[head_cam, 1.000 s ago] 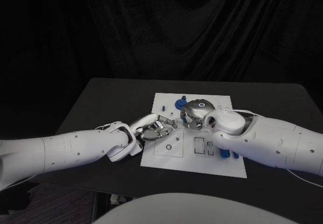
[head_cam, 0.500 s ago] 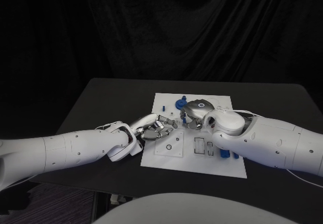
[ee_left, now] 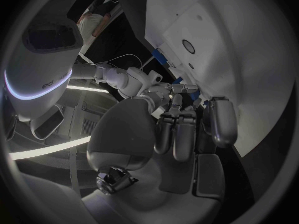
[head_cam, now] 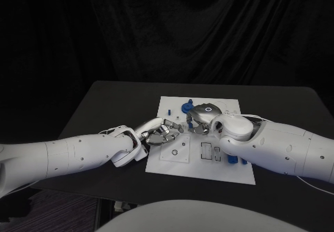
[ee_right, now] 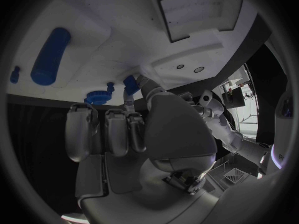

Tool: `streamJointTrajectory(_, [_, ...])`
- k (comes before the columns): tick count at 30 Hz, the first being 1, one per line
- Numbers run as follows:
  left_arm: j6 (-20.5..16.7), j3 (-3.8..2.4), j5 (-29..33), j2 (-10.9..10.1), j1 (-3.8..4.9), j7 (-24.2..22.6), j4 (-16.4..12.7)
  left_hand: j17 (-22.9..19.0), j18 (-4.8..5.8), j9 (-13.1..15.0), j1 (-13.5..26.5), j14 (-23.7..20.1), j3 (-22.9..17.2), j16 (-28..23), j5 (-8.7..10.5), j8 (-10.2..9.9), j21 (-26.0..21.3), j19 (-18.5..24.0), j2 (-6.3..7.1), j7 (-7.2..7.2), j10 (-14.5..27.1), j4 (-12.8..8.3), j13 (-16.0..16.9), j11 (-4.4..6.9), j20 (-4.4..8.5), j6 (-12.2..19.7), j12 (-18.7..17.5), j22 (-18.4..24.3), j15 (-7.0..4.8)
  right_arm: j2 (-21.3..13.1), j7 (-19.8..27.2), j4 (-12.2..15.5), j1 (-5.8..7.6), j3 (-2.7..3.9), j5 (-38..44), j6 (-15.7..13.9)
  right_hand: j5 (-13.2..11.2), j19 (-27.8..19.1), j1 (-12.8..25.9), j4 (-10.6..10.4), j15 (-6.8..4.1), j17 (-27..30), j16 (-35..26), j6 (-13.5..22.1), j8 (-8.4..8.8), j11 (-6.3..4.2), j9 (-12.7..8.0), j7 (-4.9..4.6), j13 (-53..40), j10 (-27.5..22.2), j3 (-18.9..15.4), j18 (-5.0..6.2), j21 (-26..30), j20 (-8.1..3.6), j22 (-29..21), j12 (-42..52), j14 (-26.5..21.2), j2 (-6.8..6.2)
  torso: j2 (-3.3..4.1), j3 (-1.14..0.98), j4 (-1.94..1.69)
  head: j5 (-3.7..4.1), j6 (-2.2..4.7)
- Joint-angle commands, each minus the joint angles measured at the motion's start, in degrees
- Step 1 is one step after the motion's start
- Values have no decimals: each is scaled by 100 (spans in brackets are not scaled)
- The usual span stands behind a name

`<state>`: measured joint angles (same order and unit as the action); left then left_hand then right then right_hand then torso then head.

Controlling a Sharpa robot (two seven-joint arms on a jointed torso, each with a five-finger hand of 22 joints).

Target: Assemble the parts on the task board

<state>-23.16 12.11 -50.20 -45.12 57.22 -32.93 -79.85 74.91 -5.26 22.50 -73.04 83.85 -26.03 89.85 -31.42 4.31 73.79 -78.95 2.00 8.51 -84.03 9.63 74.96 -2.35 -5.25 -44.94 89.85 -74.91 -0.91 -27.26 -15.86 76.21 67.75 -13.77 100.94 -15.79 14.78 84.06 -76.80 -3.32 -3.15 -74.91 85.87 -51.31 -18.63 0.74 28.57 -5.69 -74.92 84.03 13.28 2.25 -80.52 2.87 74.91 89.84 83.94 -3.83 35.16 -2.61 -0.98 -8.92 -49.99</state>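
Two robot hands — left robot hand point(head_cam: 161, 132), right robot hand point(head_cam: 200, 117) — over one task board point(head_cam: 209, 169)

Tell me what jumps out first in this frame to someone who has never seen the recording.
The two silver hands, left hand and right hand, meet fingertip to fingertip over the middle of the white task board. The right hand appears to hold a small blue part; whether the left holds anything cannot be told. A blue gear-like part stands on the board's far side beside the right hand, and a blue cylinder lies on the board in the right wrist view.
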Motion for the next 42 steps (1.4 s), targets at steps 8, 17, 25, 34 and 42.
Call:
streamJointTrajectory(8, [46, -4, 43, 18, -11, -27, 0, 1509, 47, -17, -24, 615, -2, 15, -30, 3, -31, -10, -19, -1, -597, -39, 1504, -54, -36, -48, 15, -474, 34, -20, 89, 77, -24, -3, 33, -378, -15, 206, -41, -27, 22, -718, -28, -24, -1, 24, 7, 35, -1508, 597, 13, 9, 6, 41, 1198, 16, 443, 25, 8, -6, -10, 15, -1])
streamJointTrajectory(17, [55, -4, 43, 17, -11, -16, 9, 1509, 47, -17, -24, 615, -2, 15, -30, 3, -31, -10, -19, -1, -597, -39, 1504, -54, -36, -48, 15, -474, 34, -39, 322, 94, -24, -1, -84, -795, -13, 190, -75, -45, 39, -665, -59, 70, 106, 51, -64, -5, -1479, 568, 19, 16, 44, 52, 1187, -2, 431, 35, 2, -3, -2, 7, -1])
streamJointTrajectory(25, [66, -4, 43, 12, -11, -3, 9, 1509, 47, -17, -24, 615, -2, 15, -30, 3, -31, -10, -19, -1, -597, -39, 1504, -54, -36, -48, 15, -474, 34, -112, 825, 41, -25, -1, -1051, -1083, -120, 11, -247, -31, 75, -390, -228, 11, 165, 81, -136, -31, -1192, 260, 71, 103, 431, 88, 1068, -187, 328, 75, 1, 2, -3, 44, -1])
streamJointTrajectory(34, [75, -4, 43, 21, -11, 2, 17, 1509, 47, -17, -24, 615, -2, 15, -30, 3, -31, -10, -19, -1, -597, -39, 1504, -54, -36, -48, 15, -474, 34, -163, 1421, -88, -28, -2, -1984, -1094, -344, -119, -352, -94, 116, -187, -354, 24, 216, 117, -187, -61, -1090, 133, 65, 150, 670, 130, 1004, -255, 221, 122, -1, -2, -12, 79, -1])
streamJointTrajectory(42, [83, -4, 43, 23, -12, 7, 21, 1509, 46, -36, -30, 615, -6, 15, -37, 1, -35, -9, -23, 1, -597, -48, 1504, -56, -38, -60, 15, -475, 36, -181, 1521, -130, -48, -2, -2224, -858, -464, -144, -390, -121, 118, -163, -367, -6, 204, 118, -190, -59, -1075, 112, 46, 158, 712, 137, 995, -263, 201, 132, -4, 3, -9, 85, -1])
